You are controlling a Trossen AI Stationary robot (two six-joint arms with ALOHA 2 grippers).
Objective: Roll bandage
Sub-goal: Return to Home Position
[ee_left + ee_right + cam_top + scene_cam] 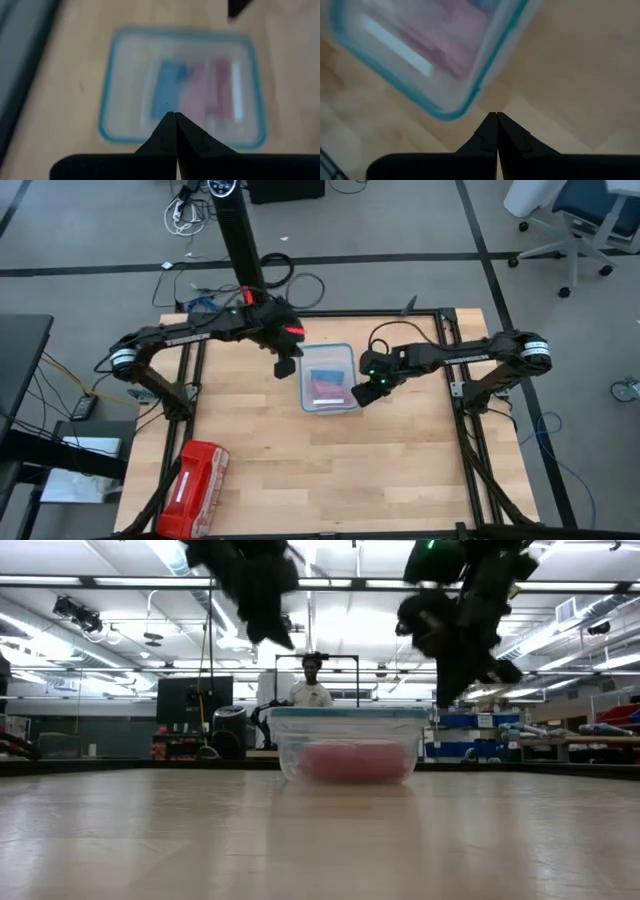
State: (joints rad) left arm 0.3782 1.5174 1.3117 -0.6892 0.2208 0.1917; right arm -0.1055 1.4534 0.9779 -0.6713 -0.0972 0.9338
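Note:
A clear lidded box with a teal rim [329, 378] stands on the wooden table. Through its lid the left wrist view shows the blue bandage [170, 85] beside pink-red rolls [210, 90]. My left gripper [285, 367] is shut and empty, above the table by the box's left side. My right gripper [362, 394] is shut and empty, above the table by the box's right near corner. In the low view the left hangs well above the box [350, 745], the right's tip at about lid height.
A red plastic-wrapped pack [195, 488] lies at the table's near left corner. Bare wood spreads across the near half of the table. A person stands in the room behind the table [312, 685].

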